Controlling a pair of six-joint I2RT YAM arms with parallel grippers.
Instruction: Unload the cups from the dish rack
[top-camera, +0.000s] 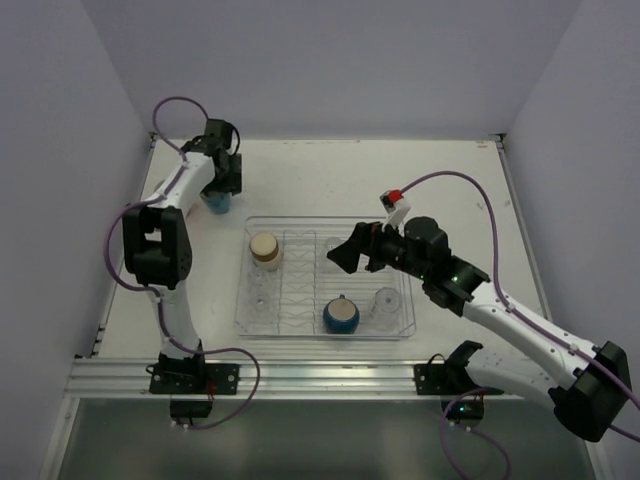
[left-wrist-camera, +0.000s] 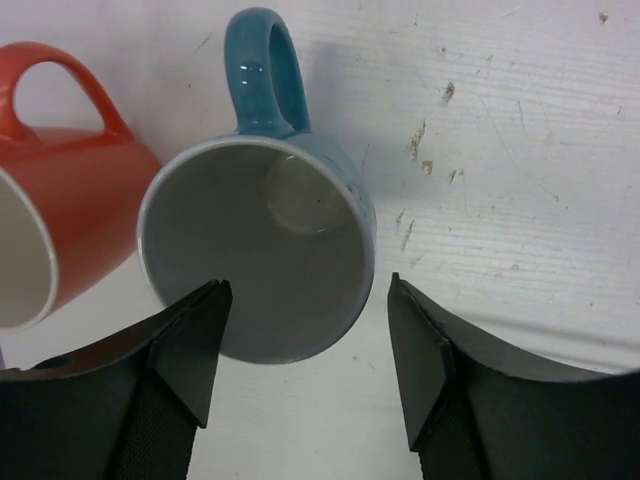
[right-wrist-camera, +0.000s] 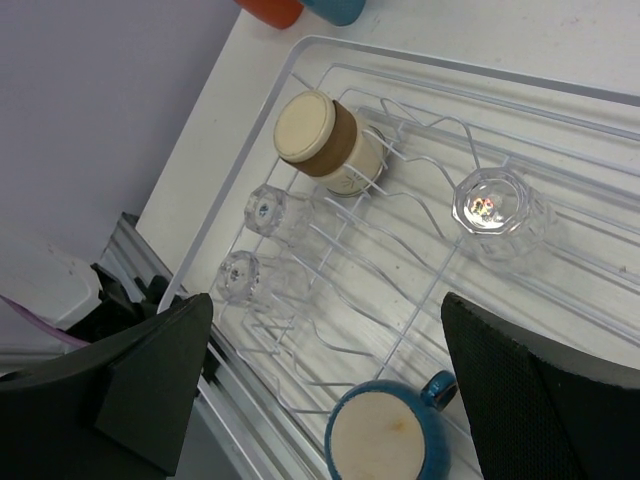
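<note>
In the left wrist view a light blue mug (left-wrist-camera: 262, 250) stands upright on the table, with an orange mug (left-wrist-camera: 70, 215) just to its left. My left gripper (left-wrist-camera: 305, 345) is open above the blue mug's near rim, and its right finger (left-wrist-camera: 420, 365) is clear of the mug. From above, that mug (top-camera: 214, 204) shows under the left gripper (top-camera: 220, 188) at the back left. The dish rack (top-camera: 300, 333) holds a tan-cream cup (right-wrist-camera: 320, 140), a dark blue cup (right-wrist-camera: 385, 440) and four clear tumblers (right-wrist-camera: 495, 210) (right-wrist-camera: 265, 210) (right-wrist-camera: 240, 275). My right gripper (right-wrist-camera: 330, 370) hovers open over the rack.
The white walls close in at the back and at both sides. An aluminium rail (top-camera: 300, 375) runs along the near table edge between the arm bases. The dish rack floor (right-wrist-camera: 570, 300) is crossed by thin wire dividers.
</note>
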